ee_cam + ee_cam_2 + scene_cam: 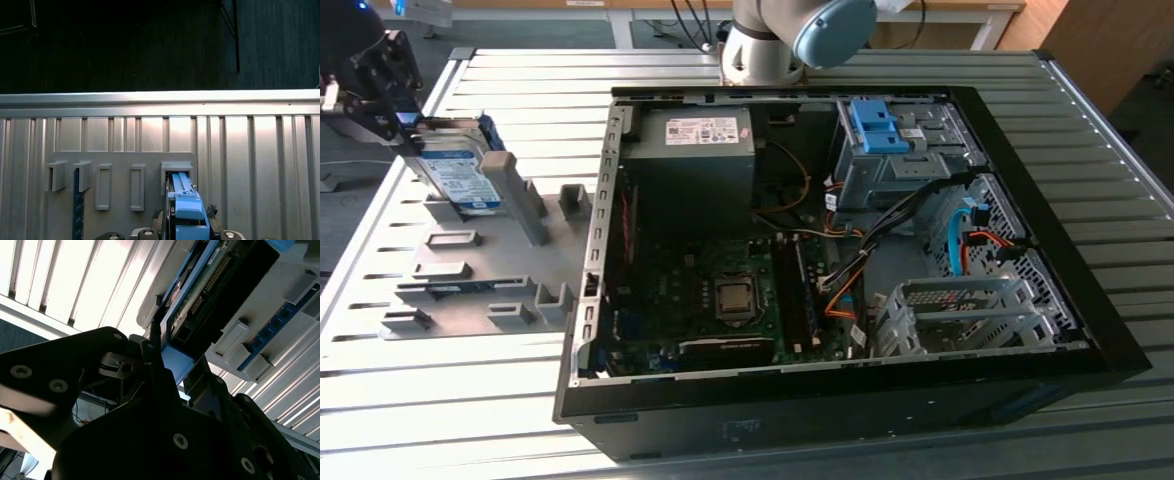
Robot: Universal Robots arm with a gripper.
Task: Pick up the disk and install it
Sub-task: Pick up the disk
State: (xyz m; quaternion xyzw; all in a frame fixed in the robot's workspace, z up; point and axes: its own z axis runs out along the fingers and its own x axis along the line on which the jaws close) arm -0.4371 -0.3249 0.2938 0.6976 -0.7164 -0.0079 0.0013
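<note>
While the gripper (403,118) is squeezing the top end of the disk (458,172) at the exterior view's left, the disk is standing tilted with its low end at a slot of the grey holder plate (487,285). It is looking stiff, metal and rather heavy, and I think a bump could be hurting it. So the blue rails (187,212) along its edges are making the safest place to hold, not the green board (200,290) underneath. Further right the open computer case (1107,330) is sitting with its drive cage (907,170) at the near right corner
</note>
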